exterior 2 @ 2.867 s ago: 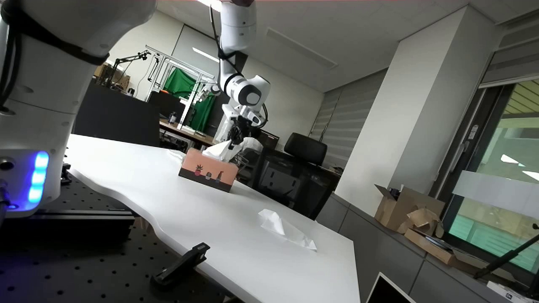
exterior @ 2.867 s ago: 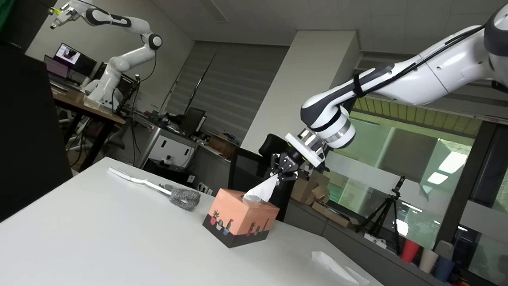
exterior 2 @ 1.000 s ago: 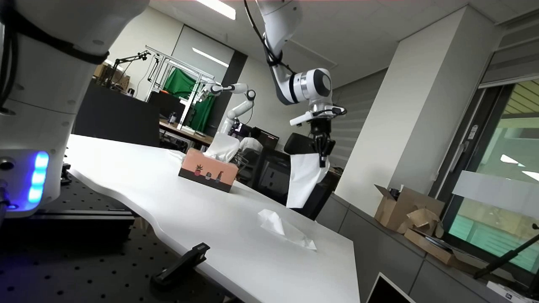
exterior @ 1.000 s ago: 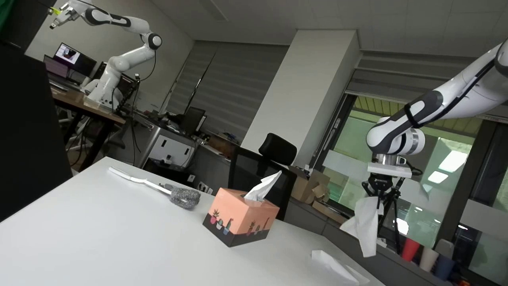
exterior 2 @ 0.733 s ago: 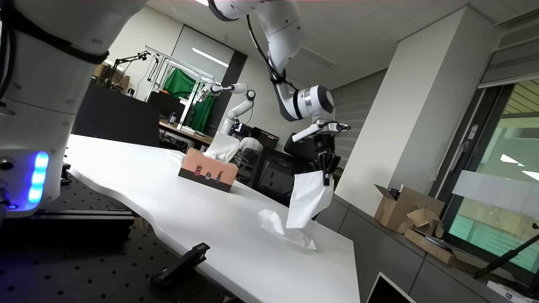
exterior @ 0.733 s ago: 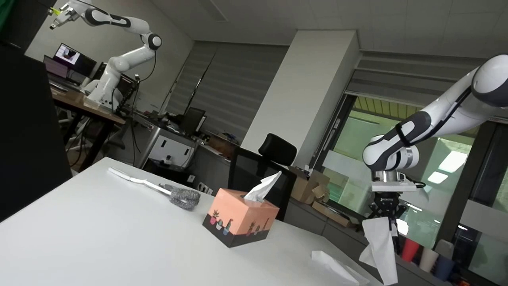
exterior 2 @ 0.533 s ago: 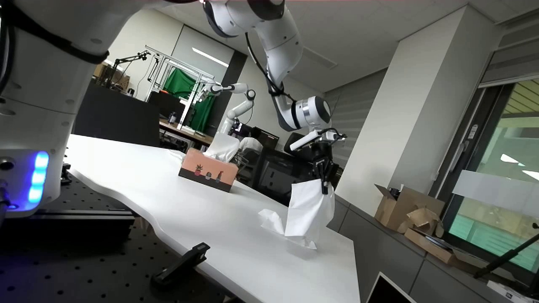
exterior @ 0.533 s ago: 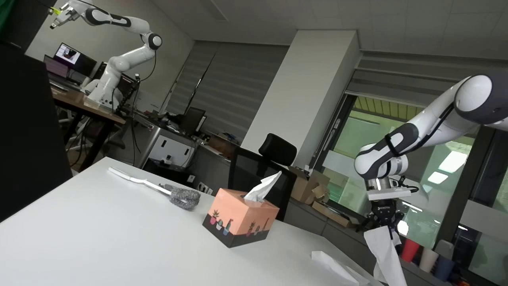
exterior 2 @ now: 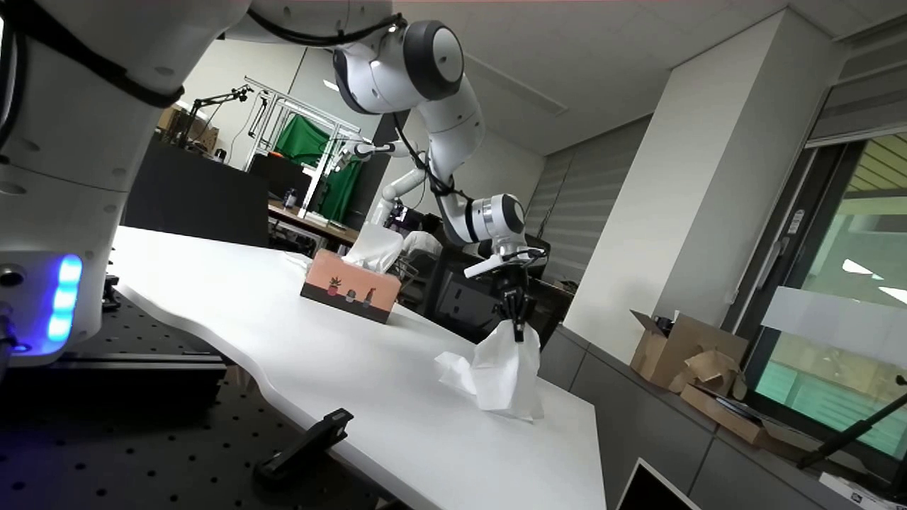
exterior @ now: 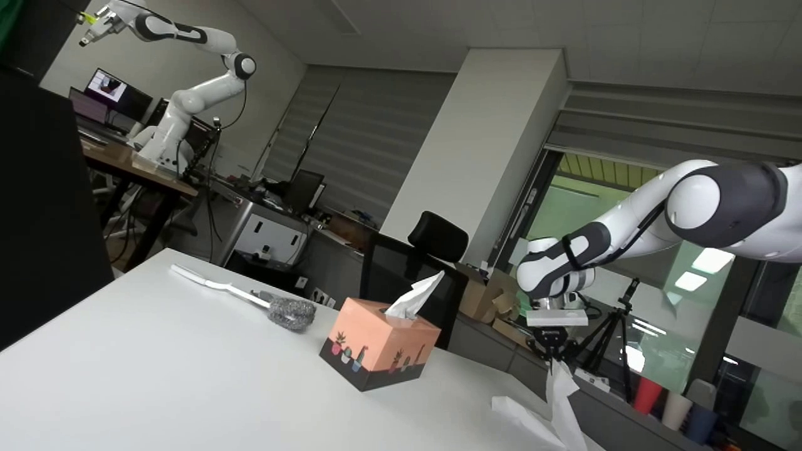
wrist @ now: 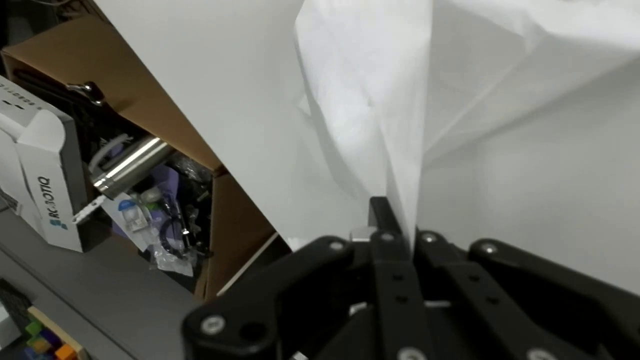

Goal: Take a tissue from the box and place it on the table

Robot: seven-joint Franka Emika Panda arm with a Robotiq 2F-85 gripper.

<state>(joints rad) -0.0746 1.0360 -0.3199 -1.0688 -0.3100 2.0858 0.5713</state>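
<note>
My gripper (exterior: 552, 366) is shut on a white tissue (exterior: 562, 404), which hangs below the fingers. The same gripper (exterior 2: 519, 336) and held tissue (exterior 2: 506, 372) show in an exterior view, low over the far part of the white table (exterior 2: 354, 382). The tissue's lower end seems to reach the table. Another tissue (exterior: 525, 421) lies flat there, partly hidden behind the held one. The orange tissue box (exterior: 379, 344) stands apart from the gripper, with a tissue (exterior: 413, 298) sticking out of its top. In the wrist view, the held tissue (wrist: 370, 90) runs up from the fingertips (wrist: 397, 225).
A grey-headed brush (exterior: 292, 313) with a white handle lies beyond the box. An office chair (exterior: 438, 235) stands behind the table. A black clamp (exterior 2: 305, 448) sits at the table edge. An open cardboard box (wrist: 240, 225) is beyond the table edge in the wrist view.
My gripper has pulled the tissue out of the box, carried it away and lowered it over the lying tissue. The held tissue's lower part now folds near the table. The box has stayed put.
</note>
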